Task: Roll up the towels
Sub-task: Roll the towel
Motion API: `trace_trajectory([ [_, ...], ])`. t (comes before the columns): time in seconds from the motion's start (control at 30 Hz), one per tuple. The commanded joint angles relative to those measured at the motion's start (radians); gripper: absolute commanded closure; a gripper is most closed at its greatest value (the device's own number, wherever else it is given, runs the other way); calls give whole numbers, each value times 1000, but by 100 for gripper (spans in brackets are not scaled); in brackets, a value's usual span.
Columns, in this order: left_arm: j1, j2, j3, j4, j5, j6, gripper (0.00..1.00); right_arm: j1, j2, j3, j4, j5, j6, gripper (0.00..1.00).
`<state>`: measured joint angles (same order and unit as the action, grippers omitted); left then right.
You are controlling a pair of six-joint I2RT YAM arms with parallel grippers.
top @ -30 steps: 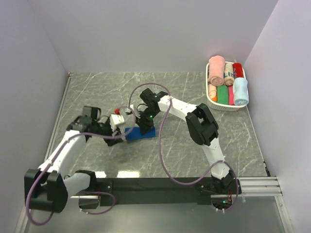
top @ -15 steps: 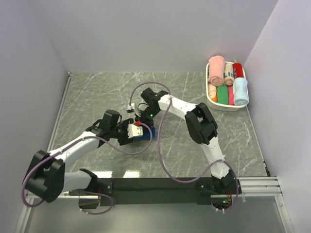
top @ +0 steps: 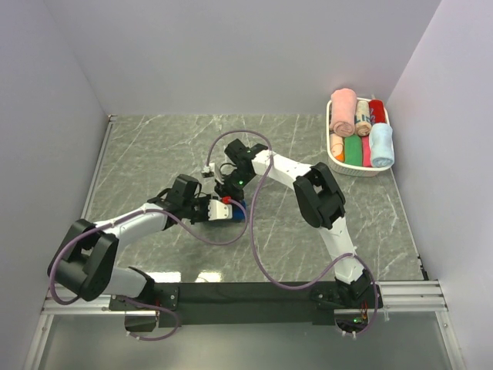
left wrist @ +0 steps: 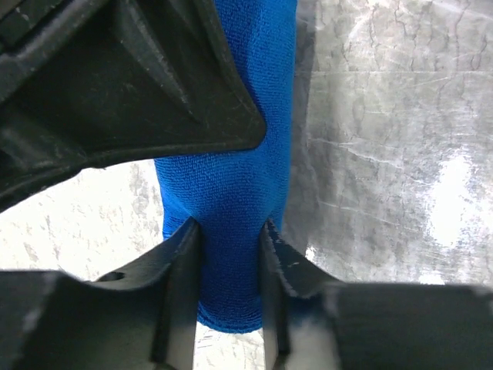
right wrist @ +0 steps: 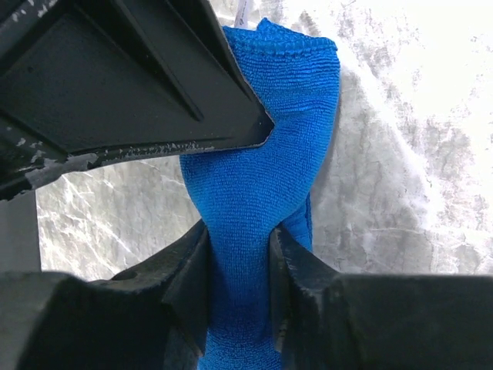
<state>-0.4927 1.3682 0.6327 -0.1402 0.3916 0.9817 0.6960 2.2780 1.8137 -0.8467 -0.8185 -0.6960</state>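
Judging the job close to finished: the pale sky blue towel (top: 381, 145) lies rolled in the white basket (top: 359, 171) at the far right corner, packed in with the pink, green and red rolls. The royal blue towel (right wrist: 266, 123) sits near the middle of the surface (top: 154, 146), well apart from the basket. It looks to me like a tight bundle rather than a flat sheet, though I cannot tell whether the roll is neat along its whole length. What I reckon remains is tidying that roll and getting it across to the basket.

My left hand (left wrist: 229, 231) is clamped narrow on the royal blue towel, fingers sunk into the terry on either side. The right hand (right wrist: 237, 231) pinches it the same way, the cloth waisted between its fingers.

The top camera gives me the layout — both arms meeting over the towel, with only a sliver of blue showing beneath them. The wrist cameras give me the grips themselves, and the right one also shows a hemmed end of the cloth — but neither shows the basket.
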Motion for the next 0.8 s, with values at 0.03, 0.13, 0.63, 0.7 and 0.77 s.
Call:
trace_trajectory([
  [0.03,-3,58,-10,-137,-33,11,73,-27,34,-33,-95,67,30,58],
  [0.13,-1,74,7,-171,-27,5,76,-79,3,-19,-77,36,84,40],
  [0.63,78,210,206,-361,110,3,76,-345,-406,-212,70,38,223,23],
  [0.7,92,265,255,-410,141,9,76,-358,-535,-345,199,99,256,23],
  [0.77,117,296,312,-453,156,6,77,-362,-635,-457,308,184,262,25],
])
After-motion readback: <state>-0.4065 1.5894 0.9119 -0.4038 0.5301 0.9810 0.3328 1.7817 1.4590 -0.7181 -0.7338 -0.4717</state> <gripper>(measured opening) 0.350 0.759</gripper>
